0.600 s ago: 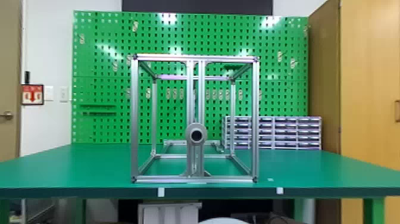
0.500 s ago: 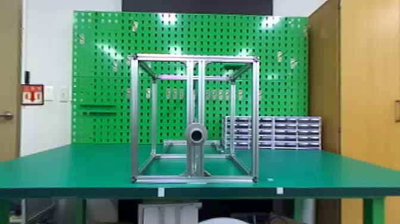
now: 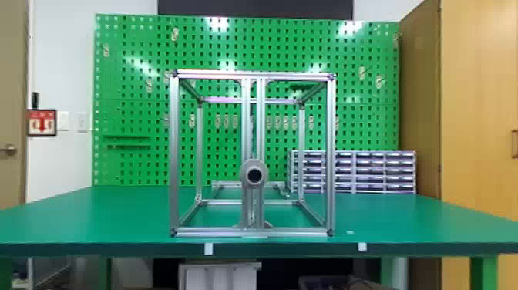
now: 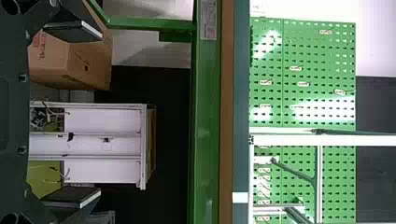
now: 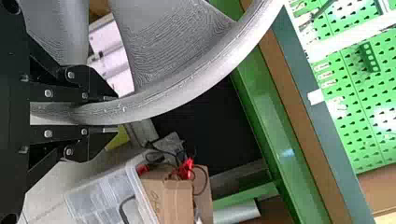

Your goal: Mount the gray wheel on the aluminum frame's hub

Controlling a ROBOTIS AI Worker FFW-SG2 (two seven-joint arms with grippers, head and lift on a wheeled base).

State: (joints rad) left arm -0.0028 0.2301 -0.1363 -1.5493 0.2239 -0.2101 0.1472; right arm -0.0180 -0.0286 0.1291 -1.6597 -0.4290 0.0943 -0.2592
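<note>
The aluminum frame (image 3: 174, 154) stands on the green table, and its round gray hub (image 3: 263, 174) with a dark center sits low on the middle uprights, facing the robot. In the right wrist view my right gripper (image 5: 114, 113) is shut on the rim of the gray wheel (image 5: 187, 89); the rim curves away between the two fingers, and part of the wheel runs beyond the view. The wheel is held apart from the frame, in front of the table edge. My left gripper (image 4: 99, 114) stands open with nothing between its fingers, also in front of the table.
The table's front edge (image 3: 285, 248) runs just before the frame. A drawer rack (image 3: 370, 171) stands behind at the right, below the green pegboard (image 3: 131, 85). Under the table are a white cabinet (image 4: 102, 121), a cardboard box (image 4: 88, 65) and a clear bin (image 5: 107, 196).
A pale curved edge at the bottom of the head view has dropped below that view's border. The frame and hub have stayed put.
</note>
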